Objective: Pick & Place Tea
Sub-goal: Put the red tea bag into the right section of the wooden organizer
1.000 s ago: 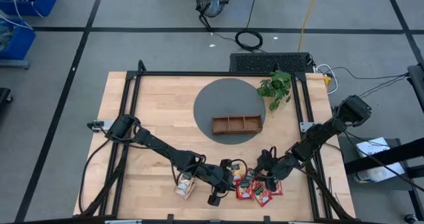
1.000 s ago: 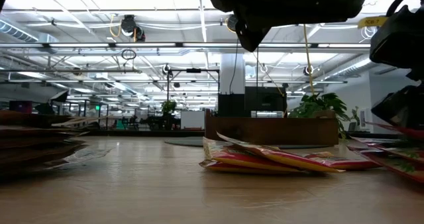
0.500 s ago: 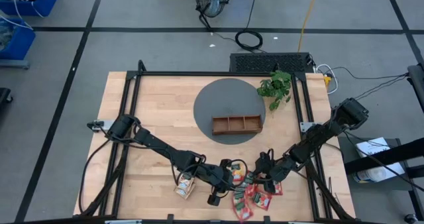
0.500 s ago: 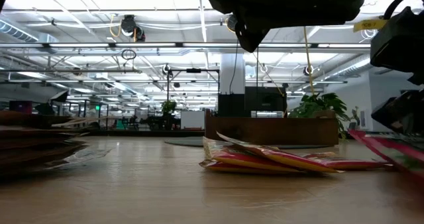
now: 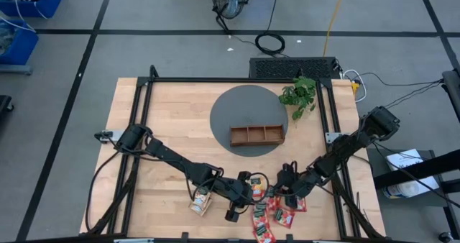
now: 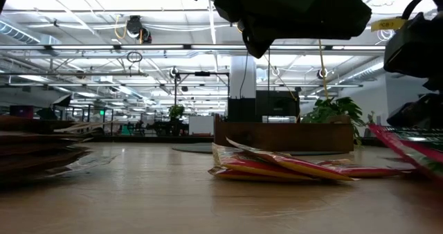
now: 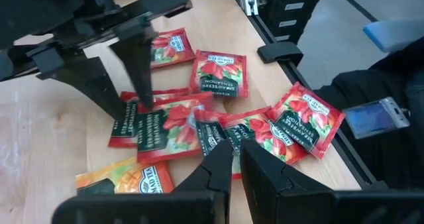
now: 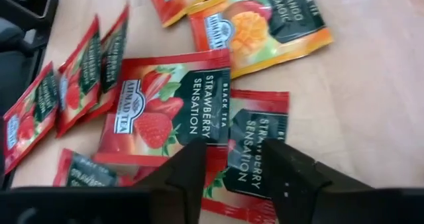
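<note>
Red tea sachets [image 5: 273, 211] lie loosely overlapped near the table's front edge, with an orange one [image 7: 132, 177] among them. My right gripper [image 7: 132, 111] stands open, slanting down onto the red pile, and a strawberry sachet [image 8: 255, 144] shows between its fingers [image 8: 185, 174]. My left gripper [image 7: 236, 161] hovers shut just left of the pile, holding nothing. In the low view one red sachet [image 6: 398, 142] stands tilted up at the right. My right gripper comes down at a slant from the table's right side. Its two fingertips [image 7: 139, 105] stand on the overlapping red sachets, at the dark end of one [image 7: 136, 128]. The gap between them is narrow. Whether they have hold of a sachet, I cannot tell.
The brown three-compartment tray [image 5: 256, 135] sits on a grey round mat [image 5: 230, 110] toward the far side, a green plant [image 5: 298, 95] to its right. A pale packet [image 5: 201, 202] lies beside my left arm. Bare wood spreads on the left half.
Several red sachets have slid toward the table's near edge and spread out below my right gripper. In the low view, the red sachet at the right has tipped up more steeply.
</note>
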Robot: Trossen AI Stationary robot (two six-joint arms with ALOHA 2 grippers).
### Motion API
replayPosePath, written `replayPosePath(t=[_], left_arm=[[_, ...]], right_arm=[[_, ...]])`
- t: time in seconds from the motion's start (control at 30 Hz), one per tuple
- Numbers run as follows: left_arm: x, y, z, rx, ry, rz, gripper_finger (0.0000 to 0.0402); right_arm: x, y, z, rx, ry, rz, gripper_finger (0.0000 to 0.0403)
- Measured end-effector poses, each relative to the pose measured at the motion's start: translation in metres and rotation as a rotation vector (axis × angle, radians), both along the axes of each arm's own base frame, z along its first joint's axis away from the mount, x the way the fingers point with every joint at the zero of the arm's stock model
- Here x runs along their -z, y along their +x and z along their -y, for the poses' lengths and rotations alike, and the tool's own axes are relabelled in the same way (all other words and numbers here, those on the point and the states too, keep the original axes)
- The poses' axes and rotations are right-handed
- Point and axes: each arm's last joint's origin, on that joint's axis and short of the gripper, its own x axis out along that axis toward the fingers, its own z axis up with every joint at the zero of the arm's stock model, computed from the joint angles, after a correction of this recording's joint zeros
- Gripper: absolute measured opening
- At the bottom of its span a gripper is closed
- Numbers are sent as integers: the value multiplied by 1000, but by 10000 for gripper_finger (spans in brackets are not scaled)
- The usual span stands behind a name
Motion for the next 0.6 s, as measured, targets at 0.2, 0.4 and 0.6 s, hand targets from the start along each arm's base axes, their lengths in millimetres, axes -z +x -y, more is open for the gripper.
replayPosePath(t=[0.2, 0.4, 0.6], left_arm=[[0, 0, -1, -2, 0, 0, 37], [0, 0, -1, -2, 2, 1, 37], [1, 0, -1, 2, 11, -5, 37]], right_arm=[[-1, 2, 5, 15, -17, -4, 13], [-13, 0, 15, 58, -76, 22, 1], [-37, -8, 23, 79, -107, 95, 0]])
